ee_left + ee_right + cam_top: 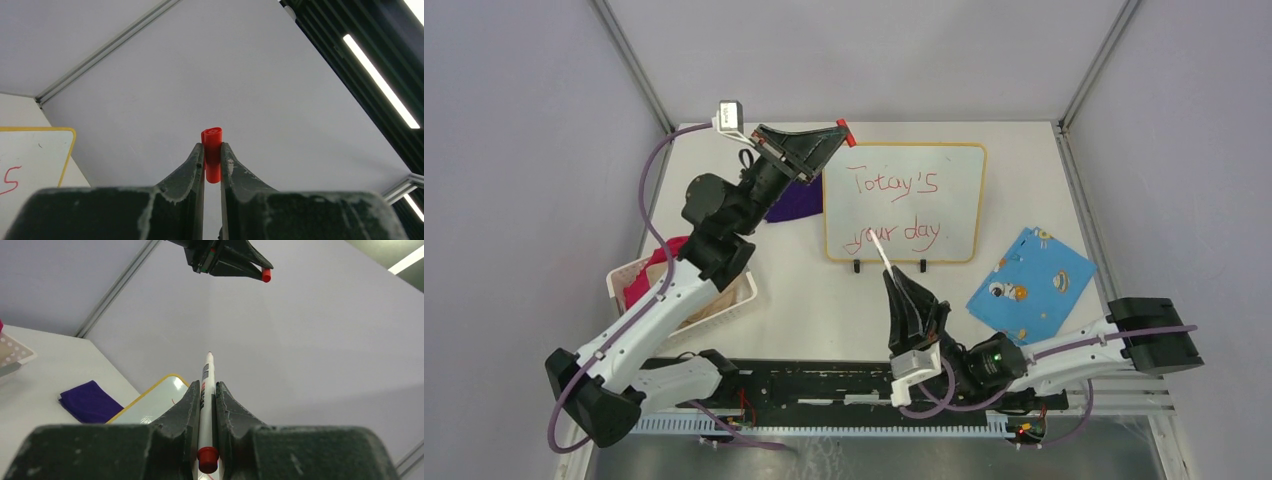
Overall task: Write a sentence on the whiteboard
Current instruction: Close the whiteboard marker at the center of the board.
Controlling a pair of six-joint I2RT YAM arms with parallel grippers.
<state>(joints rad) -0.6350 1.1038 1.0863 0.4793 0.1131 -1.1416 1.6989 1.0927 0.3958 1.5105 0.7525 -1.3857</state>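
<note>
The white table [814, 300] carries four things. The whiteboard [959, 195] rests near the middle of the far side, with its two black feet toward the near edge. A purple cloth [796, 203] lies just beside its left frame. A blue card [1031, 283] with small pictures lies to its right, turned at an angle. A white basket [746, 292] stands at the left edge.

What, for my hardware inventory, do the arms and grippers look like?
The left arm and right arm have white shells, black joints and looping purple cables. The left gripper and right gripper have black tapered fingers, scuffed pale at the edges.
</note>
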